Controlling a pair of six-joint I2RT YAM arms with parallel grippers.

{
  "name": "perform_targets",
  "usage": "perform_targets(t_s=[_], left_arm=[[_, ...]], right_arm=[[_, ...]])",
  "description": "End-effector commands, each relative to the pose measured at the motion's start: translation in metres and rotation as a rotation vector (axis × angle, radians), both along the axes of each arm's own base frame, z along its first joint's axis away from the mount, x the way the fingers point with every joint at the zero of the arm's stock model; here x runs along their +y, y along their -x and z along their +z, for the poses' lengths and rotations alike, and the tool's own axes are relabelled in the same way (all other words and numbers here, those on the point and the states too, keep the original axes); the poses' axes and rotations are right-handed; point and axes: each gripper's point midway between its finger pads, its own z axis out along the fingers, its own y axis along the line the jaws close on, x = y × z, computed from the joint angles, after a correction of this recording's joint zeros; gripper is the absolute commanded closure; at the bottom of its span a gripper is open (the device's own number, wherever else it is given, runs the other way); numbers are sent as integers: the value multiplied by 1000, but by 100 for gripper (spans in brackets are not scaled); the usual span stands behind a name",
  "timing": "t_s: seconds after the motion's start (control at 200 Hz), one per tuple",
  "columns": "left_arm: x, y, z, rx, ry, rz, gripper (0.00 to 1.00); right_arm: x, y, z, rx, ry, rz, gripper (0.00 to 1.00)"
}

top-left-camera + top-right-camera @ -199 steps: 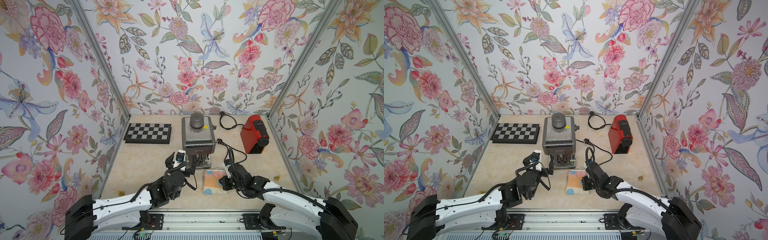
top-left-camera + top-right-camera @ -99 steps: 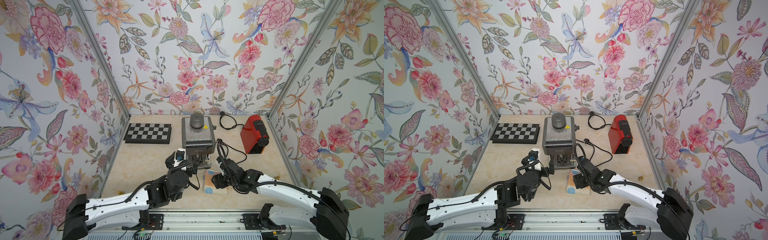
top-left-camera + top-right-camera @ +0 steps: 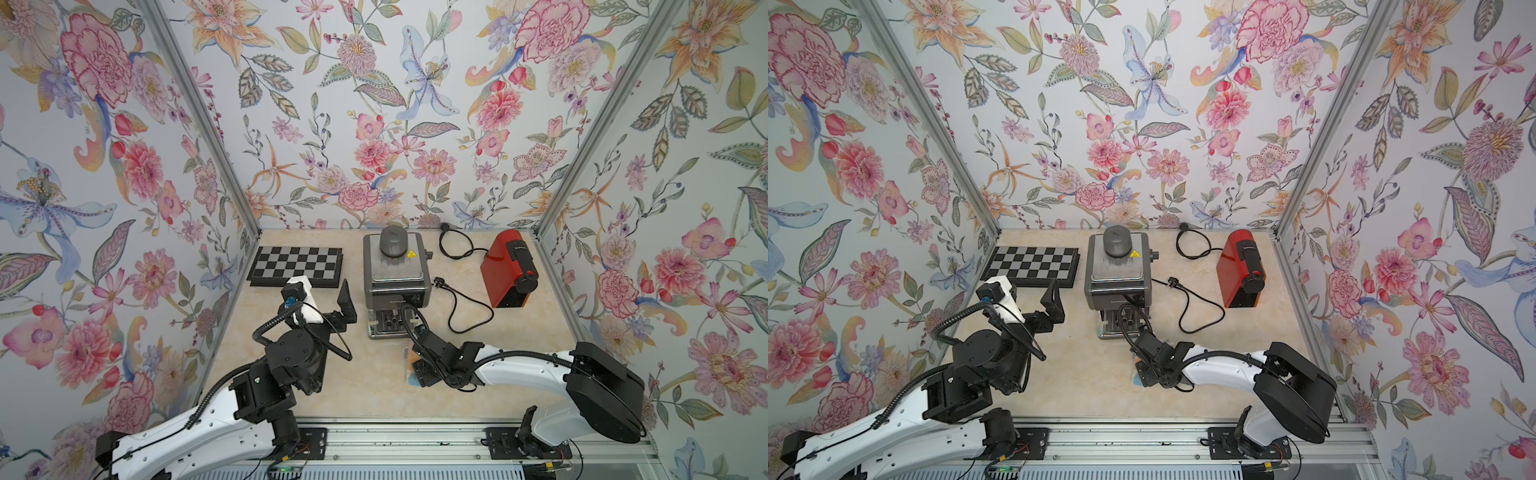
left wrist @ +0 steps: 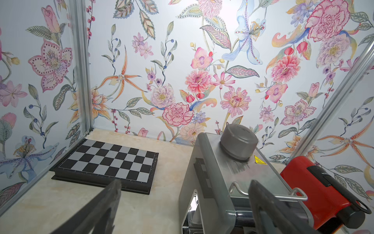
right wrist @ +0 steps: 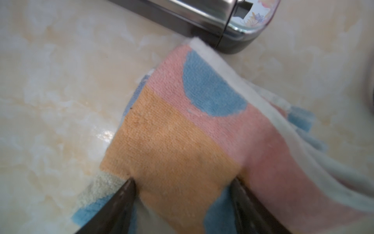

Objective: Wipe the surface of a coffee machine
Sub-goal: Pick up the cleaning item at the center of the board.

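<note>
A silver coffee machine (image 3: 395, 282) (image 3: 1117, 274) stands mid-table, with a red coffee machine (image 3: 509, 270) to its right. A pink, orange and blue cloth (image 5: 202, 113) lies bunched on the table just in front of the silver machine's base (image 5: 194, 12). My right gripper (image 5: 183, 180) (image 3: 415, 365) is down on it, fingers still apart over the orange part, just starting to close. In both top views the gripper hides most of the cloth (image 3: 408, 356). My left gripper (image 4: 185, 186) (image 3: 324, 305) hangs wide open and empty beside the silver machine's left side.
A black-and-grey chessboard (image 3: 297, 266) lies at the back left. A loose black power cable (image 3: 465, 307) snakes between the two machines, and a second coil (image 3: 453, 249) lies near the back wall. Flowered walls close in on three sides.
My right gripper moved left across the cloth, opened, and is just starting to close on it. The cloth went from lying flat to bunched up under the gripper. The left gripper stayed open.
</note>
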Motion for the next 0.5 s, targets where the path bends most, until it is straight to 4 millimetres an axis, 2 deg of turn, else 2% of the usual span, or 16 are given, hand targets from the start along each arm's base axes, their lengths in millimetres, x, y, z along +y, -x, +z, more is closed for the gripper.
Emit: perform_targets(t_s=[0.0,0.135,0.205,0.31,0.495], left_arm=[[9,-3,8,7,-40,38,1],[10,-7,18,0,-38,33,1],[9,-10,21,1,-56,39,1],[5,-16,23,14,-96,43,1],[-4,-33,30,30,-134,21,1]], right_arm=[[-32,40,-49,161,136,-11,45],[-47,66,-63,219,170,-19,67],[-47,74,-63,234,167,-14,76],[-47,76,-54,228,158,-25,100],[-45,53,-2,128,-19,-93,100]])
